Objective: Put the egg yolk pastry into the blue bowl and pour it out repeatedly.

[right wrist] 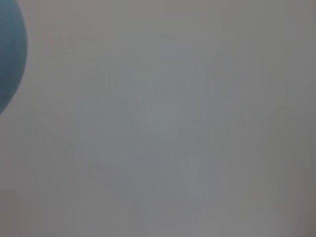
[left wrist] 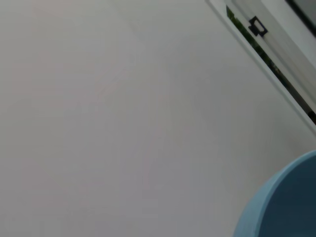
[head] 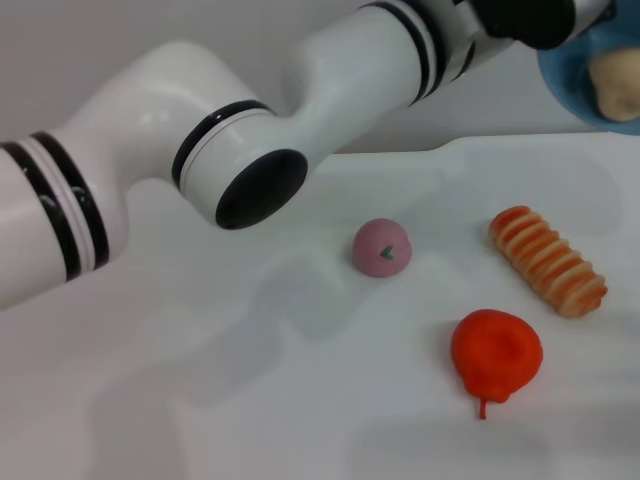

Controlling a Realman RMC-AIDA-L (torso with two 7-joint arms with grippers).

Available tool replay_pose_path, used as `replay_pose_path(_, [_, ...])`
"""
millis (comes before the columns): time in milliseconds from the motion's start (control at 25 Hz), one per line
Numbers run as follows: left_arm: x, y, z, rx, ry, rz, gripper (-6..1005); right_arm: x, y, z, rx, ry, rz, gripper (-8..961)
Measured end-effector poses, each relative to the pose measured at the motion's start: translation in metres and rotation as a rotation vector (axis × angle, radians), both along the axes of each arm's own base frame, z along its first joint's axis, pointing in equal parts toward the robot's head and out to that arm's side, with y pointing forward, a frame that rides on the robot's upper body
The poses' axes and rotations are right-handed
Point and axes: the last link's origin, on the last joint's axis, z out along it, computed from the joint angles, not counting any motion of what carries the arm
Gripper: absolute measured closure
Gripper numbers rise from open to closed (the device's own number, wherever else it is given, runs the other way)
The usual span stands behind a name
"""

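Observation:
The blue bowl (head: pixel 590 85) is at the far right of the head view, cut off by the picture's edge. The egg yolk pastry (head: pixel 618 85), a pale beige lump, lies inside it. My left arm (head: pixel 300 110) stretches across from the left up to the bowl. Its dark gripper end (head: pixel 530 20) sits right against the bowl's near rim, and how it holds there is hidden. The left wrist view catches part of the bowl's wall (left wrist: pixel 281 207). A blue curved edge (right wrist: pixel 9 54) shows in the right wrist view. My right arm does not show.
On the white table (head: pixel 250 400) lie a pink dome with a green mark (head: pixel 381 248), a long orange-striped ridged roll (head: pixel 547 260) and a red-orange fruit-shaped piece (head: pixel 496 352). A window frame (left wrist: pixel 266 54) runs past in the left wrist view.

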Motion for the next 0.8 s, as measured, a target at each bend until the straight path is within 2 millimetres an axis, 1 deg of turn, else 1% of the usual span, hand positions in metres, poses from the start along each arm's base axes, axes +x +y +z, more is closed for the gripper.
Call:
replay_pose_path(360, [0.012, 0.007, 0.004, 0.022, 0.005, -0.019, 1000, 0.0, -0.001, -0.002, -0.007, 0.003, 0.0, 458])
replay_pose_path(560, [0.025, 0.005, 0.008, 0.039, -0.02, -0.07, 1000, -0.002, 0.0, -0.002, -0.007, 0.002, 0.008, 459])
replay_pose_path(800, [0.035, 0.004, 0.011, 0.063, -0.043, -0.117, 999, -0.003, 0.003, -0.003, -0.013, 0.002, 0.014, 458])
